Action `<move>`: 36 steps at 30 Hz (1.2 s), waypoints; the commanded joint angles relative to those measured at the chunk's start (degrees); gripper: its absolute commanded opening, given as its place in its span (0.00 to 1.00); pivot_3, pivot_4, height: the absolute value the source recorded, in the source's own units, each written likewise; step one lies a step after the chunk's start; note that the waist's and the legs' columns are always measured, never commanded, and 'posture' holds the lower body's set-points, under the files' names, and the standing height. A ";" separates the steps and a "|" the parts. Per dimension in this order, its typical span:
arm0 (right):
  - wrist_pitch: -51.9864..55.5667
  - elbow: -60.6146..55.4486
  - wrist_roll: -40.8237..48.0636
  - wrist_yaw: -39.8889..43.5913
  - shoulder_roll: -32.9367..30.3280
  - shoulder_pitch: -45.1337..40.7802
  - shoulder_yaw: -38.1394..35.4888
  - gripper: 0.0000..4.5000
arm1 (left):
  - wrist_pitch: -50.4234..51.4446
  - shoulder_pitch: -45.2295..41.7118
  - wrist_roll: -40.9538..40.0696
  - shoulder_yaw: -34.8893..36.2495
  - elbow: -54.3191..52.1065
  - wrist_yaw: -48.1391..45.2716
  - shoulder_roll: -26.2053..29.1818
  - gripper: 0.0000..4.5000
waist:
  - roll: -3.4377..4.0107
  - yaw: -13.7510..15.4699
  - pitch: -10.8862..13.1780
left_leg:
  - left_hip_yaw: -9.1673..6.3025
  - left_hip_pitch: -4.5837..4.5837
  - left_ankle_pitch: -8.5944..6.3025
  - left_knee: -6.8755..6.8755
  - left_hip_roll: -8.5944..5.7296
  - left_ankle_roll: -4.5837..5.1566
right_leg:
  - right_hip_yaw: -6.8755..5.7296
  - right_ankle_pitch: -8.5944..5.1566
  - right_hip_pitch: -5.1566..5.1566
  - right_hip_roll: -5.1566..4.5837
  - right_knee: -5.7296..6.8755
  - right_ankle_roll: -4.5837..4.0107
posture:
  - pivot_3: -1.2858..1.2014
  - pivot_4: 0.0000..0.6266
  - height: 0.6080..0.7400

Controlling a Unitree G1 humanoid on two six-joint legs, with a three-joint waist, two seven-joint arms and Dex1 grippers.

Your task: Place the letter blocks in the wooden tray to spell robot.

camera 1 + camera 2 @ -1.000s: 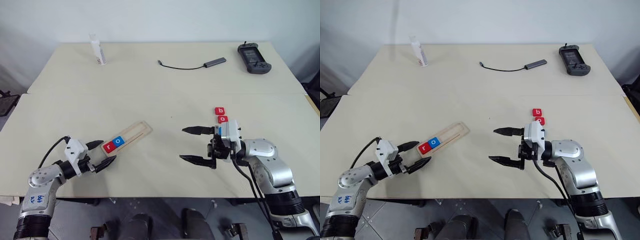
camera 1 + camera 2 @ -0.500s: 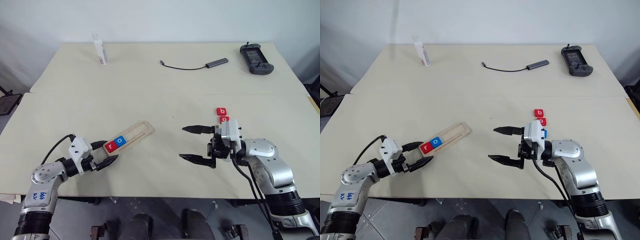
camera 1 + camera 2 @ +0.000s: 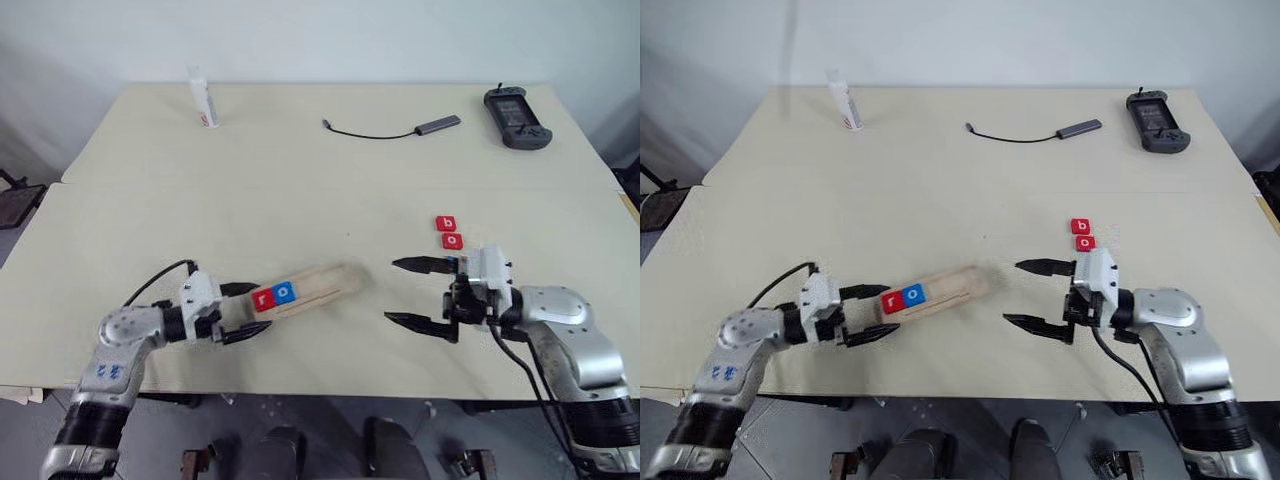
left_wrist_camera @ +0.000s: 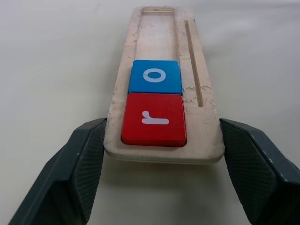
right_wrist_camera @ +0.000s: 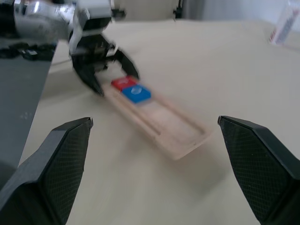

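The wooden tray (image 3: pixel 325 284) is off the table in front of me, left of centre, with a red r block (image 3: pixel 263 299) and a blue o block (image 3: pixel 285 293) at its near end. My left gripper (image 3: pixel 250 310) is shut on that end, one finger pressed against each long side (image 4: pixel 93 140). A red b block (image 3: pixel 446 223) and a red o block (image 3: pixel 453 240) lie loose on the table to the right. Just in front of them my right gripper (image 3: pixel 392 291) hangs open, pointing left at the tray's far end (image 5: pixel 187 136), with nothing between its fingers.
At the table's far side stand a white bottle (image 3: pixel 204 98), a cable with a grey adapter (image 3: pixel 437 125) and a black handheld controller (image 3: pixel 518 103). A seam (image 3: pixel 300 186) runs across the table between them and the tray.
My left gripper has closed onto the tray's near end and lifted and carried it right, swinging it closer to level across the table. My right gripper has drawn back to the right, still open.
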 commanded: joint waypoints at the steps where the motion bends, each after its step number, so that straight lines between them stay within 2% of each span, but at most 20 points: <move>1: 0.43 -5.37 2.18 -0.37 -2.55 4.99 -4.90 1.00 | -2.53 -4.93 2.23 -4.15 3.27 -3.87 -1.37 0.75 | 0.00 -0.10 0.00 | 0.00 0.01 0.00 -0.01 0.00 0.00 | 0.00 0.00 0.00 0.00 0.01 0.00 | 0.52 0.24 1.00; 6: 0.39 -8.56 2.67 -1.52 -4.74 12.87 -10.24 1.00 | -6.06 -11.39 4.56 -7.70 12.91 -8.46 -3.26 0.75 | -0.03 -0.77 0.02 | 0.10 0.02 0.00 -0.07 0.06 0.00 | 0.05 0.00 -0.05 0.10 0.02 0.01 | 0.52 0.24 1.00; 10: 0.59 -13.72 2.92 -4.98 -3.21 18.86 -12.42 1.00 | -9.01 -13.10 4.83 -7.46 18.68 -11.05 -3.38 0.75 | -0.07 -0.65 0.04 | 0.11 0.05 0.00 -0.02 0.07 -0.01 | 0.06 0.00 -0.04 0.09 0.04 0.01 | 0.52 0.24 1.00; 14: 1.33 -16.78 3.72 -8.23 -1.77 21.33 -12.82 1.00 | -10.14 -14.59 4.92 -7.74 21.33 -12.39 -4.37 0.75 | -0.08 -0.24 0.05 | 0.10 0.05 0.00 0.04 0.03 0.00 | 0.08 0.02 -0.01 0.05 0.05 0.04 | 0.52 0.24 1.00; 17: 0.96 -16.59 3.67 -10.13 -0.59 21.99 -13.09 1.00 | -8.99 -15.16 4.37 -7.44 21.99 -13.03 -4.79 0.99 | -0.09 -0.20 0.05 | 0.09 0.05 0.01 0.05 0.02 0.00 | 0.08 0.02 0.00 0.05 0.06 0.04 | 0.52 0.24 1.00; 22: -0.98 -17.57 2.42 -13.69 1.27 25.63 -15.64 1.00 | -8.08 -11.22 1.61 -3.73 17.81 -13.65 -1.61 1.00 | -0.10 -0.33 0.06 | 0.06 0.04 0.00 -0.01 0.03 0.01 | 0.08 0.02 -0.02 0.06 0.06 0.04 | 0.52 0.24 1.00; 26: -5.91 -15.03 -0.45 -17.35 4.00 29.85 -22.18 1.00 | -9.43 -6.82 -0.85 1.71 17.21 -12.32 1.22 1.00 | -0.10 -0.35 0.05 | 0.08 0.06 0.00 -0.01 0.05 0.00 | 0.10 0.02 -0.03 0.08 0.06 0.04 | 0.52 0.24 1.00; 30: -9.12 -10.45 -0.18 -20.62 7.59 32.62 -28.37 1.00 | -8.17 -3.12 -2.66 5.65 11.27 -5.90 -0.84 1.00 | -0.11 0.02 0.05 | 0.05 0.07 0.00 0.01 0.02 0.01 | 0.12 0.02 0.03 0.05 0.05 0.04 | 0.52 0.24 1.00; 33: -12.47 -7.84 -3.10 -23.84 10.88 34.69 -29.88 1.00 | -8.19 0.17 -5.01 8.44 7.29 -4.15 -1.73 1.00 | -0.12 0.03 0.04 | 0.04 0.09 -0.01 0.01 -0.06 0.07 | 0.14 0.02 0.07 -0.02 0.06 0.04 | 0.52 0.24 1.00; 36: -12.95 -7.00 -3.16 -25.37 11.36 34.66 -30.24 1.00 | -4.59 1.76 -6.69 8.79 4.75 -3.38 -1.85 1.00 | -0.09 -0.33 0.03 | 0.06 0.10 -0.01 -0.02 0.00 0.04 | 0.15 0.02 0.02 0.02 0.06 0.04 | 0.52 0.24 1.00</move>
